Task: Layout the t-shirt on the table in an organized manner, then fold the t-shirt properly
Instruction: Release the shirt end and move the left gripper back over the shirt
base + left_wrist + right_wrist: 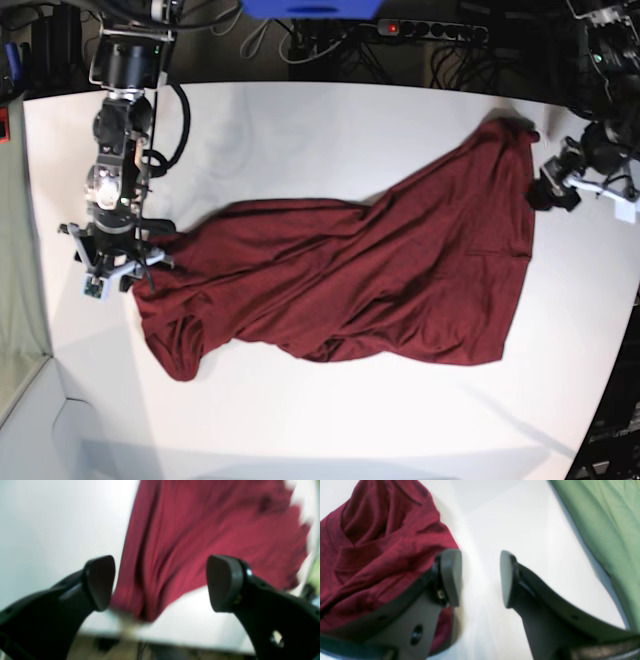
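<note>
Left gripper (160,582) gapes above t-shirt (200,537); right gripper (480,577) beside it.

Wrinkly cloth t-shirt (400,260), smooth table (330,130)

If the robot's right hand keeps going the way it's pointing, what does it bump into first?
Probably the bare white table: the right gripper is open over it, with the red t-shirt just off to one side. Depth is hard to judge.

Wide bare table (330,120) is being left passable along the far side and the near edge. The middle is being blocked diagonally by the t-shirt (400,270). A green cloth (602,517) is bordering the right arm's side.
</note>
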Controlling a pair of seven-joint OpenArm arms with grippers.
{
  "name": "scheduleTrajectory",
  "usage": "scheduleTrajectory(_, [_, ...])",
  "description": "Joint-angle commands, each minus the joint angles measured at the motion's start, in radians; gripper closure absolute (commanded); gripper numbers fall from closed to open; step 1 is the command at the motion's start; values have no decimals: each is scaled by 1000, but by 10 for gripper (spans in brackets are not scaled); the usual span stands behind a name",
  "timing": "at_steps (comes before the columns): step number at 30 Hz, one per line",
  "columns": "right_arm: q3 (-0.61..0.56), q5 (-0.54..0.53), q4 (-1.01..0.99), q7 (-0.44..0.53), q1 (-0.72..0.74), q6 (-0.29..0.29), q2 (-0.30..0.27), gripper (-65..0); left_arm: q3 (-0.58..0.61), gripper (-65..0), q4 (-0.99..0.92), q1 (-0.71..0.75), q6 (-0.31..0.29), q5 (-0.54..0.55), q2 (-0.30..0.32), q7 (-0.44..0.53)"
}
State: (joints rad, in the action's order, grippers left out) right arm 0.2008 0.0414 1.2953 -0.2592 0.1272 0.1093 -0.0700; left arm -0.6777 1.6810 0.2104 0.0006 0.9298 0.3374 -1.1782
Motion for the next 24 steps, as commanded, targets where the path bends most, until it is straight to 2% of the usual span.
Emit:
scheduleTrajectory(1, [1,1,19,30,22,5,-9,-262,-26,-537,-2,-45,3,24,10,10])
scheduleTrajectory(6, [-1,2,19,30,24,5,-9,-262,-47,-531,-134,-208,3,-19,2,10])
scheduleTrajectory(10, [-1,2,19,30,24,5,-9,-262,-47,-531,-258,-329,2,-162,-19,16])
scheduleTrajectory(13, [-1,2,19,30,25,5,-9,-262,-27,-531,-305,-380,2,-263,-42,86])
scheduleTrajectory(15, [-1,2,19,30,25,5,-11,-262,39,-531,-313,-391,2,-323,-47,163])
scheduleTrajectory(20, [-1,2,19,30,25,5,-12,-262,293,-531,-312,-383,2,-475,-44,366])
scheduleTrajectory(24, [-1,2,19,30,25,5,-15,-262,390,-531,-313,-383,2,-593,-44,419])
